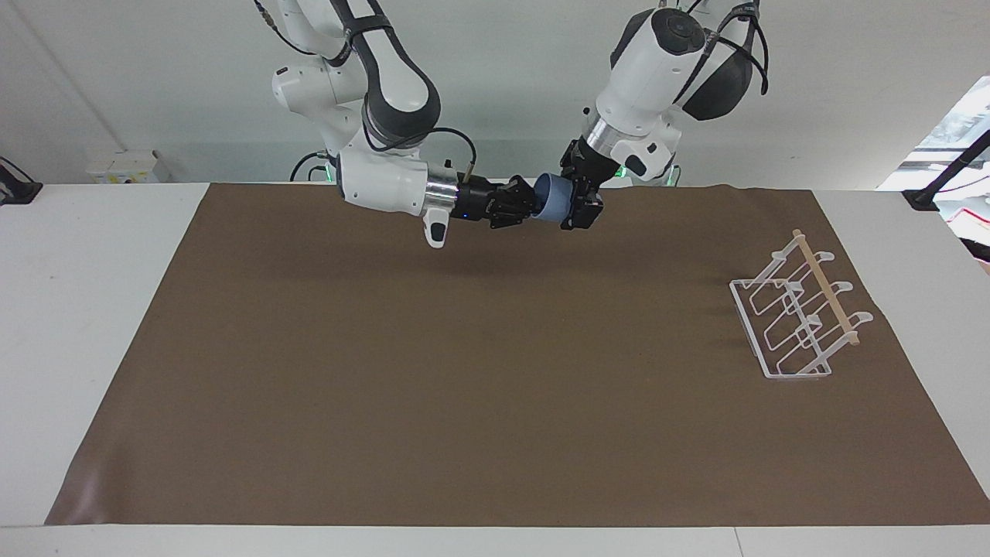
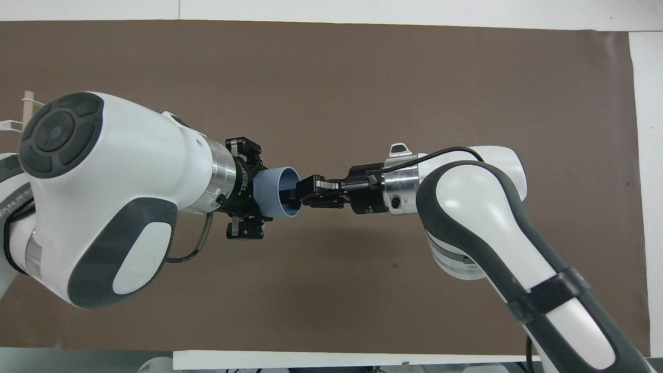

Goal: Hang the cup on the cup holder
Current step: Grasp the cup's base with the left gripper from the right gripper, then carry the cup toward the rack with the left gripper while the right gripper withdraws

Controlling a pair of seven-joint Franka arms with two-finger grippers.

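The cup (image 1: 551, 206) is held in the air between both hands, over the brown mat (image 1: 495, 371) on the counter (image 1: 93, 309), well apart from the cup holder (image 1: 800, 317), which stands at the left arm's end. The left hand (image 1: 576, 203) is closed around the cup's tapered base, with the open mouth turned toward the right hand (image 2: 295, 192). One finger of the right hand is seen inside the mouth, pinching the rim wall. The cup is judged light, stiff and fairly slippery; a grip around the narrow base is judged best, so that the mouth is left free for a prong.
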